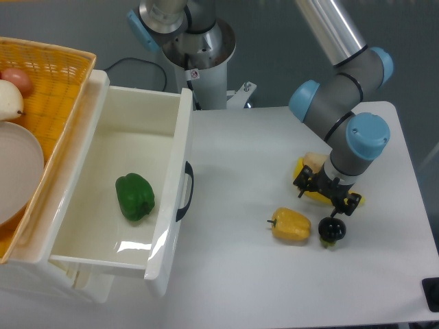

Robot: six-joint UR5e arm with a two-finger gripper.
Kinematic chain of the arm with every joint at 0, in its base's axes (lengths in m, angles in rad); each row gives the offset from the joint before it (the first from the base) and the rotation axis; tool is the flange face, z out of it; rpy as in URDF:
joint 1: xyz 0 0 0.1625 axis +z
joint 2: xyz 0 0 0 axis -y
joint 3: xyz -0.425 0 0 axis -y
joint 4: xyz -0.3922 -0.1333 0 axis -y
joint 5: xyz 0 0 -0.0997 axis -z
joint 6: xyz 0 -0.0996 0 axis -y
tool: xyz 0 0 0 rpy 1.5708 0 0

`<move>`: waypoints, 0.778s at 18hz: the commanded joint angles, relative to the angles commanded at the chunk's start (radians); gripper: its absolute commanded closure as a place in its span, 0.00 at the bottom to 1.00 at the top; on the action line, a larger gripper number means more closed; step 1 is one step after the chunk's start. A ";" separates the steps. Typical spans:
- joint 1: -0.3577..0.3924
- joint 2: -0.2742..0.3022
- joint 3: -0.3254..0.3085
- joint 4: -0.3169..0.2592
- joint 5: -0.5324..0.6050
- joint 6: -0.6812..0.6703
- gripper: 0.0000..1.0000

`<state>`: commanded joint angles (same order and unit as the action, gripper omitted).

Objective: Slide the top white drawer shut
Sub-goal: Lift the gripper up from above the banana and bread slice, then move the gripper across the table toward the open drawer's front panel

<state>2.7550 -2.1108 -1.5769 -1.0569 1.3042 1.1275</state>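
Observation:
The top white drawer (110,133) stands pulled far out of the cabinet at the left, its front panel with the curved black handle (185,191) facing the table. A green bell pepper (134,197) lies inside it. My gripper (326,195) hangs low over the table on the right, well away from the drawer, just above a yellow banana (309,191). Its fingers look spread with nothing between them.
An orange woven basket (51,75) with a white plate and fruit sits on top of the cabinet. On the table lie a yellow bell pepper (291,225), a dark eggplant-like fruit (333,230) and a pale piece of food (315,162) on the banana.

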 joint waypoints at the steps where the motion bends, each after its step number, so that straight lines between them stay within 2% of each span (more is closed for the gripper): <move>1: 0.000 0.003 0.000 -0.002 -0.026 -0.006 0.53; 5: 0.005 0.026 -0.002 -0.006 -0.048 -0.009 0.54; 11: -0.014 0.075 -0.005 -0.051 -0.049 -0.043 0.56; 12: -0.031 0.081 -0.003 -0.052 -0.049 -0.057 0.60; 14: -0.060 0.094 -0.005 -0.052 -0.049 -0.099 0.76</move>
<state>2.6954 -2.0173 -1.5815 -1.1091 1.2548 1.0280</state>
